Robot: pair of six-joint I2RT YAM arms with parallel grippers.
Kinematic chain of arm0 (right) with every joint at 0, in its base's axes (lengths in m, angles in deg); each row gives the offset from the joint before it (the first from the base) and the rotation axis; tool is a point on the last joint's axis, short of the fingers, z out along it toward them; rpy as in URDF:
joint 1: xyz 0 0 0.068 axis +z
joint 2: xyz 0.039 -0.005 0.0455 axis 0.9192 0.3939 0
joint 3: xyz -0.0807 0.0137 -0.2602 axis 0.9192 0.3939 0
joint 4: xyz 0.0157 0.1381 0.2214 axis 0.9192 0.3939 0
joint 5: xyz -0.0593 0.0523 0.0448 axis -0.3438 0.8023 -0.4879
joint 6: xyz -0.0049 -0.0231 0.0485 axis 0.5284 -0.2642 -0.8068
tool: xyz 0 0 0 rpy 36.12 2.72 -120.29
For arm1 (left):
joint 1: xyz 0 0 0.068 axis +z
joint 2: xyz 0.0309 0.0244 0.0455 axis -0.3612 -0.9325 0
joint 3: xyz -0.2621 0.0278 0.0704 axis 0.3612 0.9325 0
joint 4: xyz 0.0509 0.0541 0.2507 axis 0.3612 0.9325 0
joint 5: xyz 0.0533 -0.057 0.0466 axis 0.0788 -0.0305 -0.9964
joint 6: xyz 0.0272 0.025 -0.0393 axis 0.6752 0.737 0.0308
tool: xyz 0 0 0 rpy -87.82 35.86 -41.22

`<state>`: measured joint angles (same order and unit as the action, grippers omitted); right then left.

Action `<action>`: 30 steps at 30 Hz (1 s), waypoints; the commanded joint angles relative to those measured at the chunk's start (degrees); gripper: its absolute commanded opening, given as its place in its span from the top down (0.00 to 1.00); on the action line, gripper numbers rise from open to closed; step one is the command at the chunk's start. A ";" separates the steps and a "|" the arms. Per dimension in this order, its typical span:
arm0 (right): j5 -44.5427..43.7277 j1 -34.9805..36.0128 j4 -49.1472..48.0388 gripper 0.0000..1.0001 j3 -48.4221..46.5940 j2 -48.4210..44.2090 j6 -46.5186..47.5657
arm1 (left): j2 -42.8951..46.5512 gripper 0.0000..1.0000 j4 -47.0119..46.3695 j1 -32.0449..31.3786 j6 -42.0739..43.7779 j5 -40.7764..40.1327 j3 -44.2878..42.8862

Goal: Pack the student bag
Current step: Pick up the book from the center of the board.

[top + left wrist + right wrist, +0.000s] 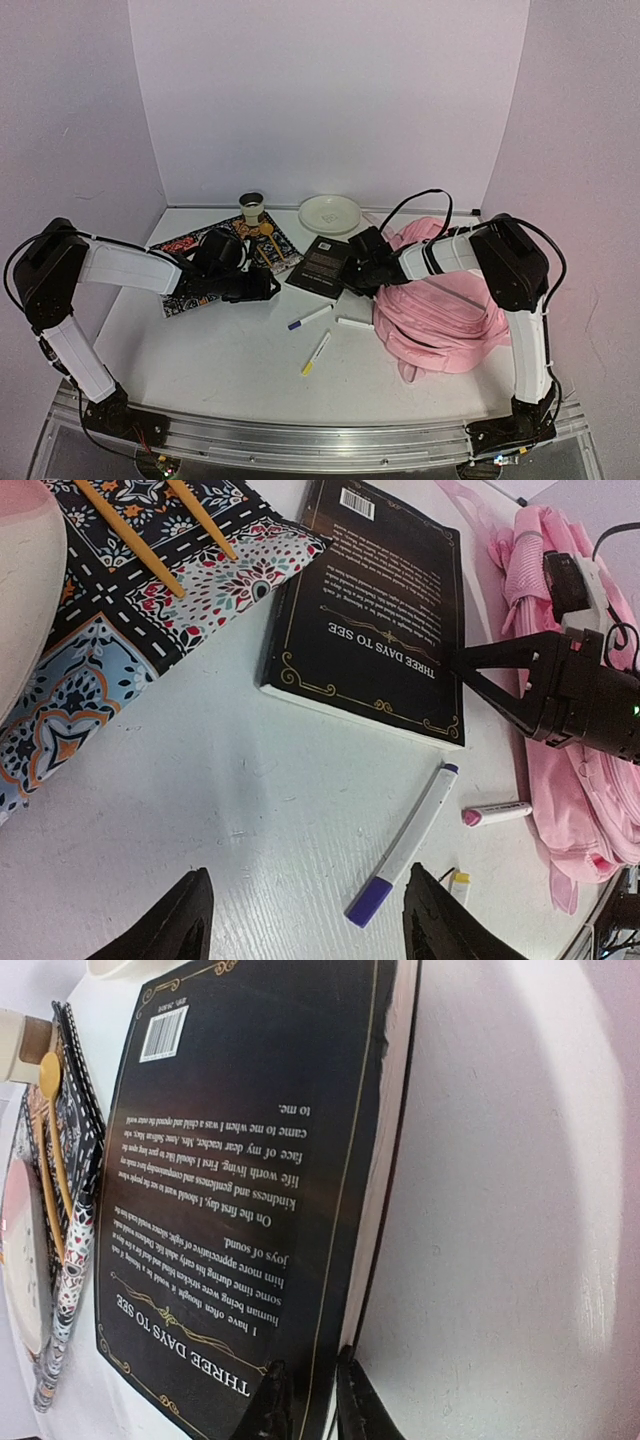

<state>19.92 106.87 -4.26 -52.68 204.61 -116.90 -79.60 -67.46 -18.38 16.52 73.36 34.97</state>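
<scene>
R gripper (310, 1372) nips book (250, 1160) edge; we fear thin hold slips or twists toward bag (450, 300). L gripper (310, 875) wide, empty.

Table (200, 350), contents placed relative to the book.
- Book (320, 265): dark cover, centre.
- Right of book: pink bag (450, 310); right gripper (353, 282) at the book's right edge.
- Left: patterned cloth (178, 244); left gripper (265, 287).
- Behind: plate (330, 213); cup (252, 207).
- In front: blue-capped pen (310, 317); white marker (355, 323); yellow-tipped pen (316, 352).

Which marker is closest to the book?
The blue-capped marker: its end nearly reaches the book's corner. The pink-capped and yellow-capped markers lie farther off.
</scene>
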 commanded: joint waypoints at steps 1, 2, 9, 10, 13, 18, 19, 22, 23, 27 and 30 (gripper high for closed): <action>4.12 -0.10 -2.28 0.96 2.46 -2.22 -1.14 | -0.47 0.34 -1.35 0.18 -0.97 1.01 -0.96; 4.25 -0.16 -2.71 0.98 2.74 -2.72 -1.30 | -0.45 0.34 -1.46 0.18 -1.11 1.12 -0.88; 5.55 -0.49 -6.40 1.00 6.07 -6.78 -2.25 | 0.04 0.34 -4.67 0.23 -3.91 2.73 0.70; 5.86 -0.47 -6.61 1.00 6.42 -7.29 -2.22 | 0.01 0.34 -5.39 0.25 -4.55 3.03 1.11; 7.25 -0.45 -8.14 1.00 7.76 -8.61 -2.43 | -0.18 0.34 -6.63 0.26 -6.53 3.49 1.53; 10.17 -0.49 -13.19 1.00 12.49 -11.22 -4.80 | -0.03 0.34 -7.33 0.27 -9.22 3.13 1.46; 10.62 -0.50 -14.15 1.00 13.48 -11.74 -5.40 | 0.04 0.34 -7.64 0.26 -10.06 2.89 1.60; 12.31 -0.45 -16.74 1.00 15.61 -12.78 -6.70 | 0.03 0.34 -10.05 0.23 -13.26 2.81 2.68; 13.03 -0.28 -17.59 1.00 16.03 -12.94 -7.12 | -0.08 0.35 -11.40 0.26 -14.74 3.00 3.13; 14.24 0.48 -20.02 1.00 17.82 -13.66 -8.70 | -1.94 0.35 -16.31 0.26 -20.40 5.11 4.31; 15.26 0.82 -22.34 1.00 18.48 -14.10 -9.69 | -3.55 0.36 -19.08 0.25 -22.89 6.78 4.40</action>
<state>32.52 106.81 -22.04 -35.18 194.19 -124.48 -81.10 -79.68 -18.35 -0.58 77.51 38.99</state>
